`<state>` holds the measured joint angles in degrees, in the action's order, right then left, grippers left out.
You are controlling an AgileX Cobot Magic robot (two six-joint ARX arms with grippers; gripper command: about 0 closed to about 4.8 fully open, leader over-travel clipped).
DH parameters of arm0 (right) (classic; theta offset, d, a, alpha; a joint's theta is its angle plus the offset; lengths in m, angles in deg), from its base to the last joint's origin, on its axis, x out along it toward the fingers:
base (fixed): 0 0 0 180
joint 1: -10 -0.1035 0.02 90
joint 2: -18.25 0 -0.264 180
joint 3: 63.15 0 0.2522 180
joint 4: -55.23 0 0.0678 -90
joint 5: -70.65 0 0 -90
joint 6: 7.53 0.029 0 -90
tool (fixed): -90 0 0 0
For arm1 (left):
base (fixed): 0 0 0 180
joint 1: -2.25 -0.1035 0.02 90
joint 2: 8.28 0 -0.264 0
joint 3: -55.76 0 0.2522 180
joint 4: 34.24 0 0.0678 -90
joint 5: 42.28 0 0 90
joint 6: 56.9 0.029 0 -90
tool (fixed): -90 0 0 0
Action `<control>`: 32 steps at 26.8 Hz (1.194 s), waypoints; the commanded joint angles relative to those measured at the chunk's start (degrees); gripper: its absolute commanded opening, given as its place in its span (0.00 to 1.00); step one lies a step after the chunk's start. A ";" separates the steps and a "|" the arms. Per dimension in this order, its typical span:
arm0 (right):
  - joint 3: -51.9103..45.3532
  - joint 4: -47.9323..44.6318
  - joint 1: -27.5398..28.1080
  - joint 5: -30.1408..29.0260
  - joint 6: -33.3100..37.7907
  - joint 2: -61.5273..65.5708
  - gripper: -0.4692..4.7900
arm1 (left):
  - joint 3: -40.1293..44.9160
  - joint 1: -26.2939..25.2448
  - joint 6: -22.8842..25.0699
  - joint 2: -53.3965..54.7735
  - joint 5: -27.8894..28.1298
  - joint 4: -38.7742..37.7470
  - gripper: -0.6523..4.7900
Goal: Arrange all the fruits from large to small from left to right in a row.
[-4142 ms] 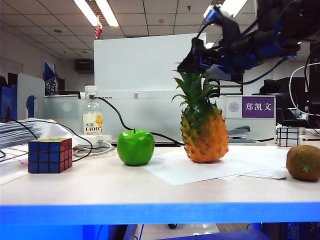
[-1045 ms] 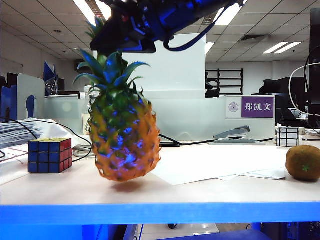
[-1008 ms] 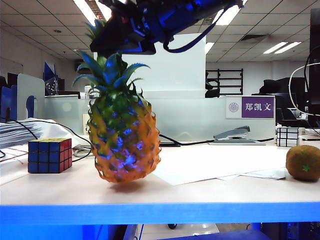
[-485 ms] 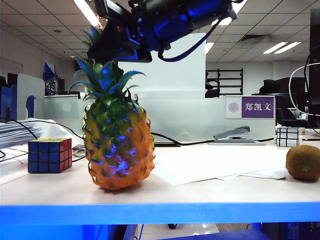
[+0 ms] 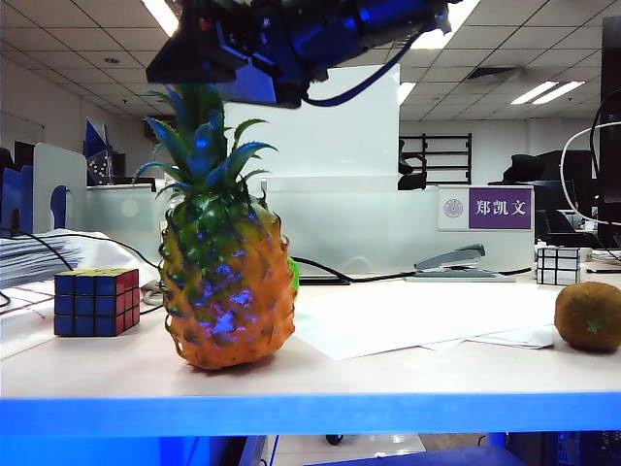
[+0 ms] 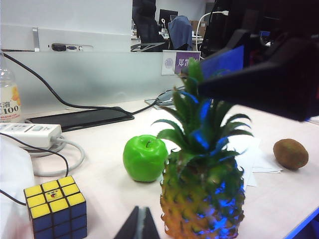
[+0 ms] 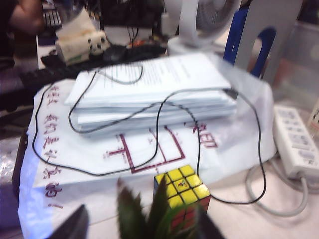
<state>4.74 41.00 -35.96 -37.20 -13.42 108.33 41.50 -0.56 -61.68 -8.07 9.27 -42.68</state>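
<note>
On the table's left half, just right of the Rubik's cube, the pineapple stands upright — long axis vertical, orange-yellow body, spiky green crown. Your right gripper sits directly above that crown, its fingers parted either side of the leaves and, as far as you can judge, no longer clamping them. The left gripper is clenched empty, near the cube. The apple hides behind the pineapple — the kiwi lies far right.

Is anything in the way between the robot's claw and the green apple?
Yes. The tall orange-yellow pineapple stands right under the right gripper, with the glossy green apple behind it. The shut left gripper has bare table before the apple.
</note>
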 commanded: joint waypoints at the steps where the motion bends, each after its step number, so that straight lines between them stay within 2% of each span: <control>1: 0.39 -1.99 -0.04 0.24 0.02 -0.26 0.64 | -0.07 -0.04 -0.17 -0.09 -0.39 0.77 0.11; 5: 0.39 -3.89 -0.04 0.42 0.04 -0.28 0.89 | -0.07 -0.04 -0.17 -0.09 -0.42 0.72 0.11; 8: 0.39 -6.14 -0.04 1.75 0.04 -0.39 0.99 | -0.07 -0.04 -0.17 -0.09 -0.42 0.70 0.11; 15: 0.42 -15.50 0.33 3.96 0.09 -0.72 1.00 | -0.07 -0.04 -0.20 -0.09 -0.42 0.42 0.12; 19: 0.42 -21.03 1.92 5.01 -0.22 -3.26 1.00 | -0.07 -0.04 -0.20 -0.09 -0.83 0.42 0.26; 21: 0.44 -21.99 3.34 7.80 -0.90 -4.70 1.00 | -0.07 -0.04 -0.20 -0.09 -0.83 0.39 0.28; 25: 0.44 -20.57 10.21 10.67 -1.73 -5.51 1.00 | -0.07 -0.04 -0.20 -0.09 -0.81 0.37 0.28; 28: 0.48 -14.88 19.04 9.53 -0.46 -2.82 1.00 | -0.07 -0.04 -0.44 -0.09 -0.83 0.35 0.28; 29: 0.48 -12.94 22.49 6.54 1.88 -1.01 1.00 | -0.07 -0.04 -0.42 -0.09 -0.87 0.33 0.28; 32: 0.48 -9.75 27.21 -1.60 7.21 3.06 1.00 | -0.07 -0.04 -0.42 -0.09 -0.81 0.31 0.28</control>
<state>5.03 31.21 -9.27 -34.84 -8.97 110.72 41.50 -0.56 -61.87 -8.07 8.70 -42.75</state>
